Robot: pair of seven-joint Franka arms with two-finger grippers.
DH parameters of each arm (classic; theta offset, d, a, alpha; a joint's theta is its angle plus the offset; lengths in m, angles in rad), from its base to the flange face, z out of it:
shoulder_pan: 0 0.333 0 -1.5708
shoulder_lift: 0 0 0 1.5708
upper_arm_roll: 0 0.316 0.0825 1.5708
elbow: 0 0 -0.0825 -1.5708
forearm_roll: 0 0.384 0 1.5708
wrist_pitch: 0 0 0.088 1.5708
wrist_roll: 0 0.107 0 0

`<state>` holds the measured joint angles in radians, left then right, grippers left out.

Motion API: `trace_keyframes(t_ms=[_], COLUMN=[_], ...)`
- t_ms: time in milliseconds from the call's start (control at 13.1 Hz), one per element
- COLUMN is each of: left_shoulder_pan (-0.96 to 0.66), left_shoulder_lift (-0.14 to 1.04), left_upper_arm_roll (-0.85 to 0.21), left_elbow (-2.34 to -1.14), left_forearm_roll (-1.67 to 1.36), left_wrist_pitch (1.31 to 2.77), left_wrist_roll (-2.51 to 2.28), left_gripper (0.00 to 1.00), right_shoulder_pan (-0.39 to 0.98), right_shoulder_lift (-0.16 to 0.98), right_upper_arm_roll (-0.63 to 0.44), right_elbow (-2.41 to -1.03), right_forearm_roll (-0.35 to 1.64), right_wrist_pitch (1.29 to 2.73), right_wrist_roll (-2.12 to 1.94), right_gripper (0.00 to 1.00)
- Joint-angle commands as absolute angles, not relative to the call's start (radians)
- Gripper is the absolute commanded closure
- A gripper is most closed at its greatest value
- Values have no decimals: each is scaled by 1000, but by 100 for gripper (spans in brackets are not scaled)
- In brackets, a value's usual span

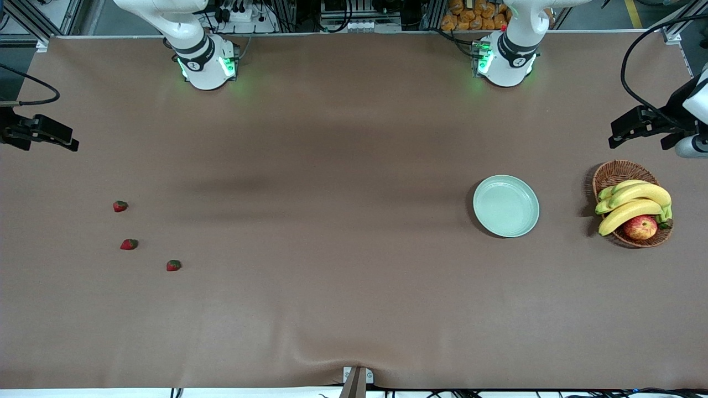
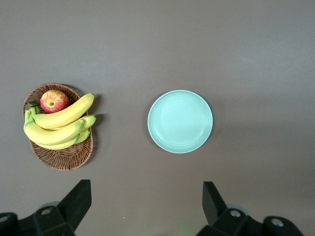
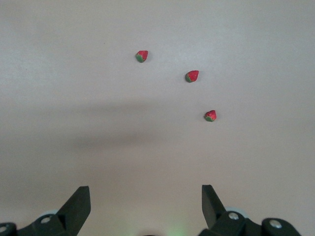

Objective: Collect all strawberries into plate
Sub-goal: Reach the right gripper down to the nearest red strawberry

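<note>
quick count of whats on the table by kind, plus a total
strawberries: 3
plate: 1
basket: 1
bananas: 4
apple: 1
total: 10

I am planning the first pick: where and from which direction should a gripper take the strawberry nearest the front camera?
Grip that strawberry across its red body, coming straight down from above: it lies on its side on the table, well apart from the others.
</note>
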<state>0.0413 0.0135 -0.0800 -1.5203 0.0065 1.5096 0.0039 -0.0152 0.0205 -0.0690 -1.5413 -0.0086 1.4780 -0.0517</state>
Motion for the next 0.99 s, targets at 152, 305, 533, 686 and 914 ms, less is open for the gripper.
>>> trace_keyframes(t_ms=[152,305,533,686,914], left_shoulder_pan=[48,48,51,49,49], left_shoulder_lift=[2,5,24,26,25], left_upper_arm_roll=[-83,-83,-77,-78,-80], left_elbow=[-1503,-1487,-1448,-1450,-1459], left_forearm_roll=[11,11,2,-2,-3], left_wrist_pitch=[1477,1465,1434,1427,1427], left_wrist_roll=[23,21,25,23,28], left_gripper=[0,0,0,0,0], right_shoulder_pan=[-28,-29,-11,-11,-5], right_shoulder_lift=[-6,1,40,113,269], right_upper_arm_roll=[-45,-44,-44,-44,-44], right_elbow=[-1574,-1572,-1572,-1572,-1572], right_forearm_roll=[-40,-51,-52,-51,-49], right_wrist_pitch=[1503,1505,1557,1636,1782], right_wrist_roll=[-51,-49,-49,-51,-49], right_gripper=[0,0,0,0,0])
